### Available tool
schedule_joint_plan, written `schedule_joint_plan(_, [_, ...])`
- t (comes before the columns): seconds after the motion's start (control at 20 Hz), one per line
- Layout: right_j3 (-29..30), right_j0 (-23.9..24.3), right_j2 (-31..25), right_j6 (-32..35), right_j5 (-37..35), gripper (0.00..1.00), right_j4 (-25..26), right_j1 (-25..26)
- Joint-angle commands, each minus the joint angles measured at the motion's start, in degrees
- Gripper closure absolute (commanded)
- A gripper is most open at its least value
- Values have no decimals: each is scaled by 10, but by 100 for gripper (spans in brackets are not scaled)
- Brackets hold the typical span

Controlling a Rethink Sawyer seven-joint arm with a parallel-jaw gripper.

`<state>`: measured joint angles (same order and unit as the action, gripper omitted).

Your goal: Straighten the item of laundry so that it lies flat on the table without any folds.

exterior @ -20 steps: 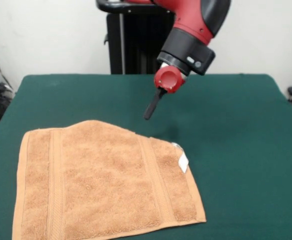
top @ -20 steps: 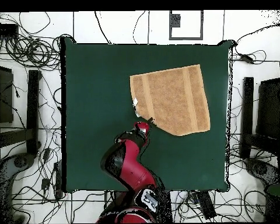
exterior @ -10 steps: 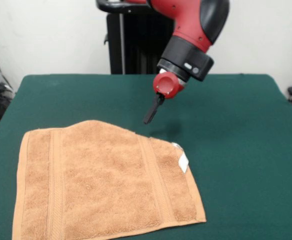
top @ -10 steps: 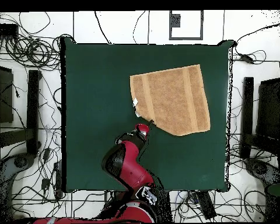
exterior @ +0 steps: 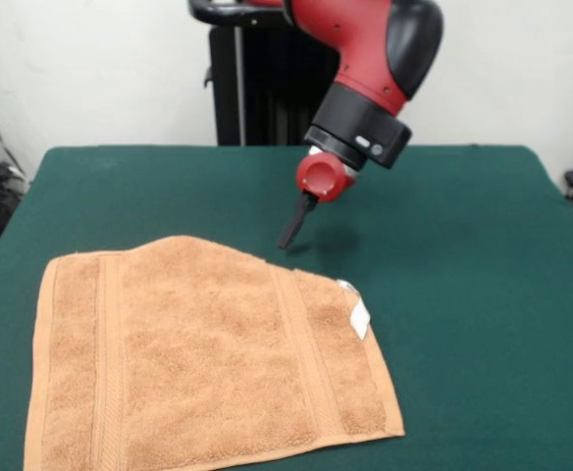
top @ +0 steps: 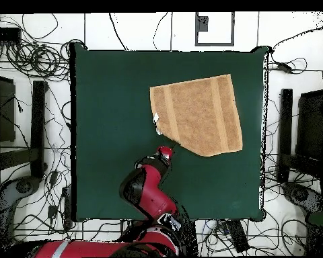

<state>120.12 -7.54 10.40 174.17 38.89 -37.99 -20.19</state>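
Towel [exterior: 208, 358] lies on the counter [exterior: 463, 255], mostly flat, one far corner apparently tucked under near the white tag [exterior: 359, 317]. Pincer [exterior: 289, 234] has lowered slightly near that edge, carrying nothing; its opening cannot be told. Unfolding looks unfinished.

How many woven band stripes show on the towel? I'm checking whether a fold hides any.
2 on the towel: one near its left edge, one toward the right, by the white tag. The folded far corner may hide part.
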Motion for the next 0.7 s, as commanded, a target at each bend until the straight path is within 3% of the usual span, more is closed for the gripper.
schedule_joint_plan(0.05, [-16, 18, -61, 149, 24, 0, 16, 35])
schedule_joint_plan(0.7, [-24, 30, -65, 132, 10, 0, 10, 28])
